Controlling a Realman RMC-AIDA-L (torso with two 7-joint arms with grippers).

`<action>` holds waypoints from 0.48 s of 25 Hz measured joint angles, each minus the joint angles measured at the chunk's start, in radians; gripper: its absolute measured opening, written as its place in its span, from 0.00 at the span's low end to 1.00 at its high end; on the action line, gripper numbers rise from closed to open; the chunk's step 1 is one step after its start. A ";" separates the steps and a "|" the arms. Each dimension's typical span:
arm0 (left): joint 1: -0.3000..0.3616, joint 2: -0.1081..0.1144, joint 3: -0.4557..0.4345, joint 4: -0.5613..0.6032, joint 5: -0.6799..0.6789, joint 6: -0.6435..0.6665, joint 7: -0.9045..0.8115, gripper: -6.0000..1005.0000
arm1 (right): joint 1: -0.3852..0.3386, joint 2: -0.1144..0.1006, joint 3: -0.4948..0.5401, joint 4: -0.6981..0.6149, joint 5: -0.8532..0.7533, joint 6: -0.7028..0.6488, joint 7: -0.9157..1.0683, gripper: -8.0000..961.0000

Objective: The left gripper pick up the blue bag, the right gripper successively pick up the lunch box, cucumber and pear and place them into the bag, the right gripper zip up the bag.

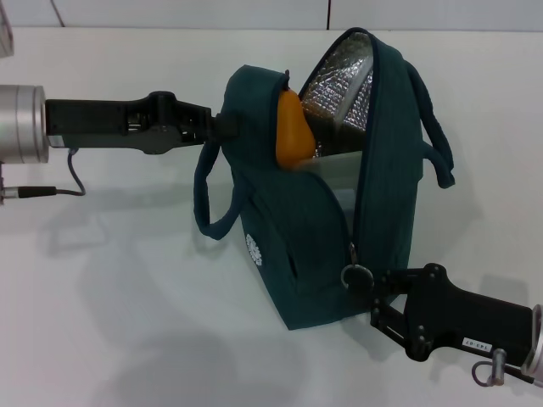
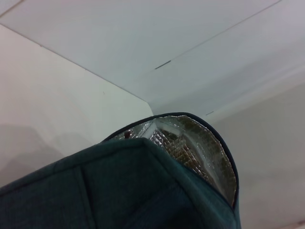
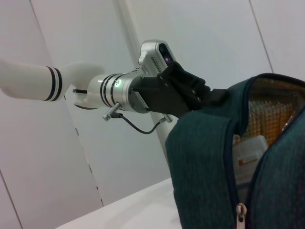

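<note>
Blue bag [image 1: 314, 254] stood upright on the white counter [image 1: 127, 305], flap tipped back, foil lining [image 1: 339, 72] showing. Zipper ring pull [image 1: 355, 275] hung low on the near corner, seam wide open above it, so zipping not yet done.

Pear [image 1: 290, 127] poked out over the bag's rim, leaning on the lining. Lunch box [image 3: 250, 157] sat inside, glimpsed through the gap from the right wrist view. Couldn't spot the cucumber anywhere, probably buried under the rest.

Left hand [image 1: 222, 123] came in level from the side and clenched the bag's upper edge, apparently to pin it steady and keep the mouth from collapsing while the zip gets pulled.

Right hand [image 1: 373, 288] sat right at the ring pull, low on the near corner, lined up to drag it along the seam. Honestly couldn't tell if it had pinched the ring yet or was just touching it.
</note>
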 joint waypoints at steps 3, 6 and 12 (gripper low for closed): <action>0.000 0.000 0.000 0.000 0.000 0.000 0.000 0.06 | -0.001 0.000 0.000 0.000 0.001 0.000 0.000 0.15; 0.000 0.000 0.000 0.000 0.000 0.000 0.000 0.06 | -0.001 0.000 0.000 0.000 0.008 0.000 0.001 0.13; 0.000 0.000 -0.001 0.000 0.000 0.000 0.000 0.07 | -0.006 0.000 -0.001 0.002 0.025 0.001 0.000 0.09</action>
